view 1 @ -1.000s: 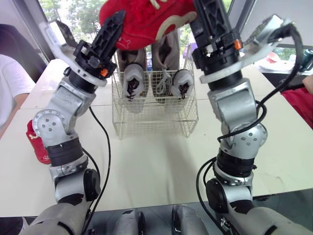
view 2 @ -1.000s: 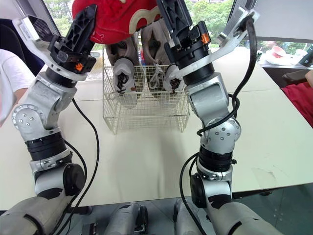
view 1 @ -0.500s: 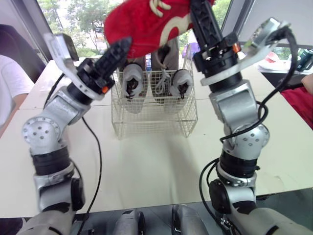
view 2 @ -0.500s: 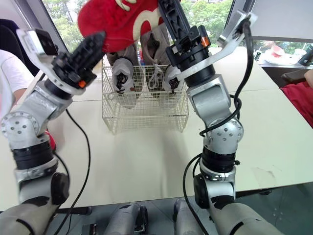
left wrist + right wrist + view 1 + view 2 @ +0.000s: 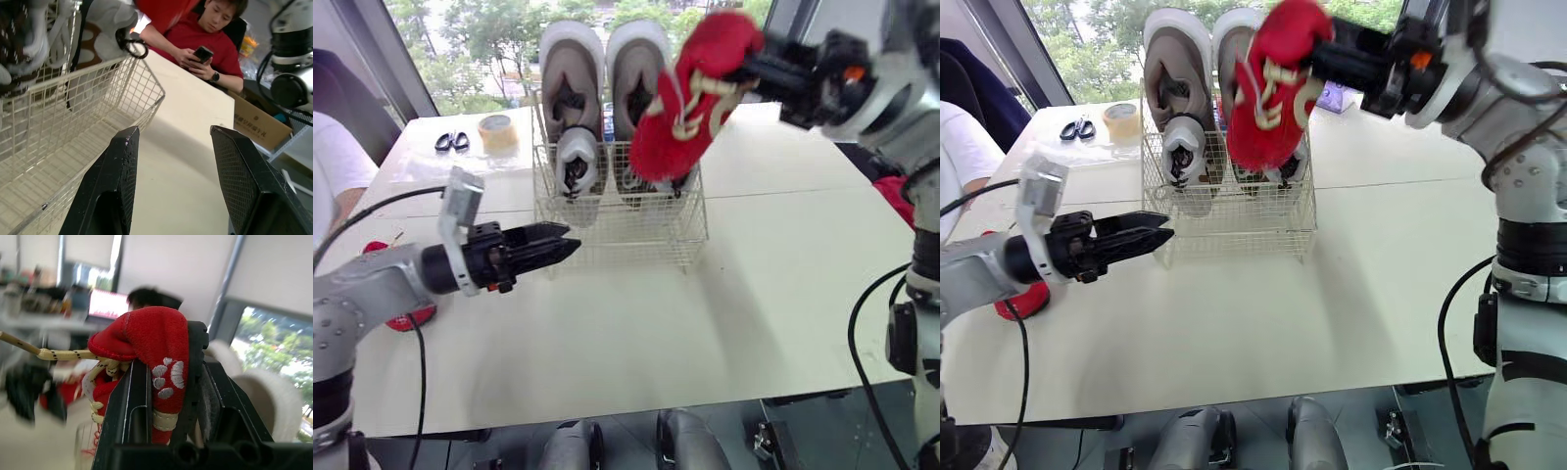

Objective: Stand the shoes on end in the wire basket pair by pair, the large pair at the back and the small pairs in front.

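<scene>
The wire basket (image 5: 626, 230) stands at the table's back centre. Two large grey shoes (image 5: 570, 69) stand on end along its back, and small grey-white shoes (image 5: 578, 162) stand in front of them. A red shoe (image 5: 690, 93) hangs above the basket's front right, with my right gripper (image 5: 759, 69) shut on its heel rim (image 5: 161, 347). My left gripper (image 5: 563, 247) is well above the table, left of the basket's front. It is open, with nothing between its fingers (image 5: 117, 176). A second red shoe (image 5: 411, 315) lies at the table's left edge, partly hidden by my left arm.
Scissors (image 5: 450, 141) and a tape roll (image 5: 496, 132) lie at the back left of the table. A person in a red shirt (image 5: 200, 39) sits beyond the table's right side with a phone. Another person's white sleeve (image 5: 333, 157) is at the far left.
My left gripper has let go of the red shoe and moved down to the left of the basket. My right arm has swung the shoe down, toe pointing at the basket.
</scene>
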Motion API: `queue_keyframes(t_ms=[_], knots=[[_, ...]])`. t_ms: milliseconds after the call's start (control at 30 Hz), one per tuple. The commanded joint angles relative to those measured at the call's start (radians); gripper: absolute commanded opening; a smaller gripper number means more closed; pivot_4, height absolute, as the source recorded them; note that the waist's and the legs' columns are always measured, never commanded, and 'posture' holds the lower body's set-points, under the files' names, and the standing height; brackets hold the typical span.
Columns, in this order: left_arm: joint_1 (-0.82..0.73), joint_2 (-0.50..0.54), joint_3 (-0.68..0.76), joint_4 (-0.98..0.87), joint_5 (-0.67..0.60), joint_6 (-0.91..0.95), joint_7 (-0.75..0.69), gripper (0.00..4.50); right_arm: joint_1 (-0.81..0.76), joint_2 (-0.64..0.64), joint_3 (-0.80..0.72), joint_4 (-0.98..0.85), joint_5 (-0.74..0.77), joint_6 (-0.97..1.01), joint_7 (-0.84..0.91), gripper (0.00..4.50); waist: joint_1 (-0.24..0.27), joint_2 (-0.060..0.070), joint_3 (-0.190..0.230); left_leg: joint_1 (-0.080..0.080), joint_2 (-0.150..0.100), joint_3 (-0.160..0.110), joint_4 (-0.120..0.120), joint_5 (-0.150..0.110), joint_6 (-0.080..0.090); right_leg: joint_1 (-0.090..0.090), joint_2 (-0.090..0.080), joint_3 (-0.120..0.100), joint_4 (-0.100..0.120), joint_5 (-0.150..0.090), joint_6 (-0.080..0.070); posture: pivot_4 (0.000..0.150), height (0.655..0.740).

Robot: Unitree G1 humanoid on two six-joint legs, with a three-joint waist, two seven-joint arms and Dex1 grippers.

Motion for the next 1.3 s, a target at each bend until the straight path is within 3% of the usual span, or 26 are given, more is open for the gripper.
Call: queue_keyframes(t_ms=[33, 233, 667, 767, 900, 933, 1133, 1300], knots=[[-0.007, 0.026, 0.045, -0.020, -0.057, -0.004, 0.007, 2.32, -0.021, -0.003, 0.012, 0.033, -0.090, -0.069, 0.122, 0.98, 0.001, 0.000, 0.000, 0.000, 0.000, 0.000, 0.000, 0.000, 0.000, 0.000, 0.000, 0.000, 0.000, 0.000, 0.000, 0.150, 0.7400], [0.030, 0.050, 0.054, -0.026, -0.052, -0.009, 0.005, 2.32, 0.031, 0.017, 0.038, 0.074, -0.197, -0.133, 0.231, 0.98, 0.004, 0.000, 0.000, -0.001, -0.001, 0.001, 0.001, 0.001, -0.001, 0.000, -0.001, 0.000, -0.001, 0.002, 0.003, 0.150, 0.7400], [0.015, 0.075, 0.032, 0.004, -0.027, -0.007, -0.002, 2.32, 0.139, 0.146, 0.041, 0.235, -0.339, -0.287, 0.297, 0.98, 0.003, 0.000, 0.000, -0.001, -0.001, 0.000, 0.000, 0.005, -0.009, 0.000, -0.001, 0.000, 0.000, 0.002, 0.003, 0.150, 0.7400], [0.020, 0.076, 0.025, 0.004, -0.007, -0.009, -0.003, 2.37, 0.147, 0.152, 0.044, 0.269, -0.359, -0.295, 0.322, 2.12, 0.003, 0.000, 0.000, -0.001, -0.001, 0.000, 0.000, 0.005, -0.009, 0.000, -0.001, 0.000, 0.000, 0.002, 0.003, 0.150, 0.7400], [0.025, 0.071, 0.028, -0.002, -0.002, -0.009, -0.002, 2.37, 0.139, 0.148, 0.028, 0.265, -0.362, -0.274, 0.324, 4.22, 0.002, 0.000, 0.000, -0.001, -0.001, 0.000, 0.000, 0.005, -0.009, 0.000, -0.001, 0.000, 0.000, 0.002, 0.003, 0.150, 0.7400], [0.027, 0.072, 0.032, -0.003, -0.006, -0.007, -0.001, 2.37, 0.134, 0.142, 0.021, 0.254, -0.360, -0.262, 0.318, 4.43, 0.002, 0.000, 0.000, -0.001, -0.001, 0.000, 0.000, 0.005, -0.009, 0.000, -0.001, 0.000, 0.000, 0.002, 0.003, 0.150, 0.7400], [0.044, 0.096, 0.066, 0.011, -0.006, -0.004, -0.020, 2.37, 0.126, 0.079, -0.055, 0.057, -0.242, -0.051, 0.290, 4.43, 0.003, 0.000, 0.000, -0.001, -0.001, 0.000, 0.000, 0.005, -0.009, 0.000, -0.001, 0.000, 0.001, 0.002, 0.003, 0.150, 0.7400], [0.064, 0.144, 0.102, 0.062, 0.074, -0.023, -0.056, 2.37, 0.078, 0.044, -0.139, -0.095, -0.111, 0.122, 0.209, 4.43, 0.002, 0.000, 0.000, -0.001, -0.001, 0.000, 0.000, 0.005, -0.009, 0.000, -0.001, 0.000, 0.001, 0.001, 0.002, 0.150, 0.7400]])
